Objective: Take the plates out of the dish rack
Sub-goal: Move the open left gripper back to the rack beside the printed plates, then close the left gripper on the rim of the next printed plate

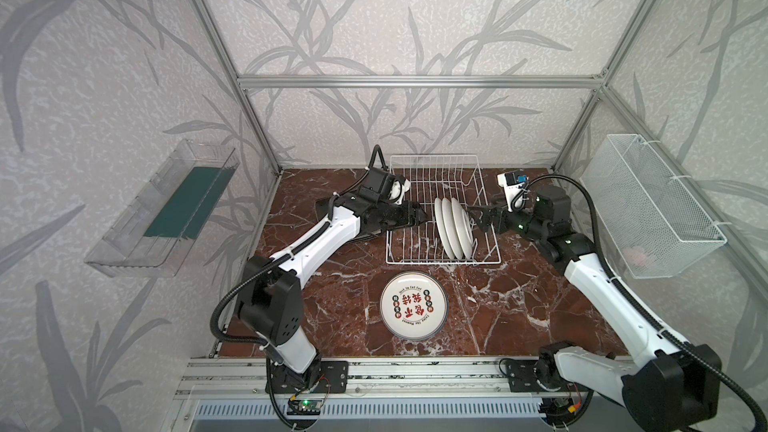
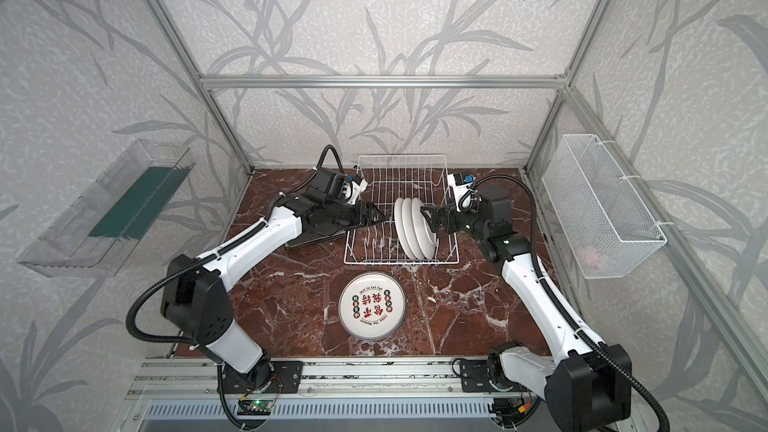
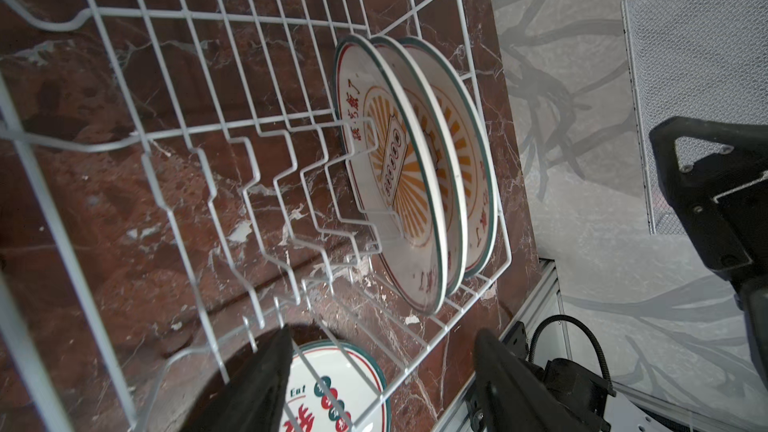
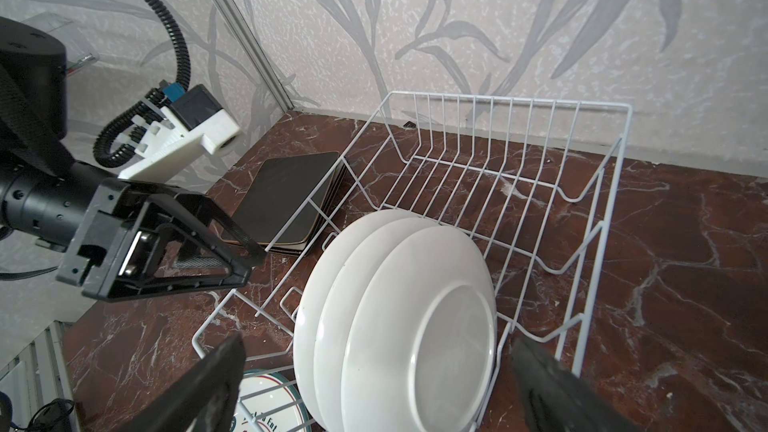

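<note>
Three round white sunburst plates (image 1: 455, 228) are seen upright in the white wire dish rack (image 1: 419, 184), flanked by the left gripper (image 1: 419, 217), jaws partly spread and empty, and the right gripper (image 1: 478, 220), spread wide and empty, while black-backed square plates (image 4: 286, 193) are stacked beside the rack.

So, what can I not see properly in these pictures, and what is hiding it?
- Square plates: the right wrist view shows only black backs, and their number is unclear. In both top views the left arm covers most of them.
- Pink thing in the mesh basket: too blurred behind the mesh in a top view to name.
- Round lettered plate: in the left wrist view, cut off by the edge and partly behind a finger of the left gripper.
</note>
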Tool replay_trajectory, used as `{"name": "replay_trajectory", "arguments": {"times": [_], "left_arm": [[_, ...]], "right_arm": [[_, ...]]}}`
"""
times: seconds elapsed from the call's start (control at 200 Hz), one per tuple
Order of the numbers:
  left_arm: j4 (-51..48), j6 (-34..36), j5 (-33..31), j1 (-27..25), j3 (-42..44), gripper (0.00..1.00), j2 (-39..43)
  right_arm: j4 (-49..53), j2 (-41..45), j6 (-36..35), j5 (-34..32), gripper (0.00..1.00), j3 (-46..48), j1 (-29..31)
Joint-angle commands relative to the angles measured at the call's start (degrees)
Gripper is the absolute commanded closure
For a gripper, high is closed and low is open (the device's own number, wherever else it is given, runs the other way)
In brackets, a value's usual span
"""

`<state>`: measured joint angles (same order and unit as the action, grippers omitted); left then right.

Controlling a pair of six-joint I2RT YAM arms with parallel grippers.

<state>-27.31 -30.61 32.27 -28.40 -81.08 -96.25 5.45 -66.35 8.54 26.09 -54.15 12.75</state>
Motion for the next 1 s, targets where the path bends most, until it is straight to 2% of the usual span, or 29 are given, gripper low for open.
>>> {"name": "replay_trajectory", "arguments": {"times": [0.0,0.29,0.485,0.63,0.715,0.845,1.0], "left_arm": [[1.4,-0.3,2.2,-0.3,-3.2,0.32,-2.3],[3.4,-2.0,3.7,-1.8,-6.2,0.39,-7.4],[2.9,-2.7,2.8,-2.3,-7.9,0.49,-10.1],[3.5,-3.7,2.7,-2.7,-8.9,0.50,-11.7],[3.8,-4.3,3.0,-3.1,-9.8,0.55,-12.8],[3.3,-5.3,3.3,-3.6,-11.8,0.72,-14.9],[1.9,-5.7,2.7,-4.2,-13.6,0.76,-16.5]], "right_arm": [[-1.1,0.3,0.3,-1.3,0.01,0.2,0.3],[-0.8,0.4,0.2,-1.8,0.01,0.2,0.3],[-0.4,0.4,-0.5,-2.2,0.01,0.2,0.3],[0.1,0.4,-1.1,-2.6,0.01,0.2,0.2],[0.3,0.4,-1.6,-2.8,0.01,0.1,0.3],[0.0,0.5,-1.4,-2.4,0.01,0.2,0.3],[-0.1,0.9,-2.1,-2.7,0.01,0.3,0.3]]}}
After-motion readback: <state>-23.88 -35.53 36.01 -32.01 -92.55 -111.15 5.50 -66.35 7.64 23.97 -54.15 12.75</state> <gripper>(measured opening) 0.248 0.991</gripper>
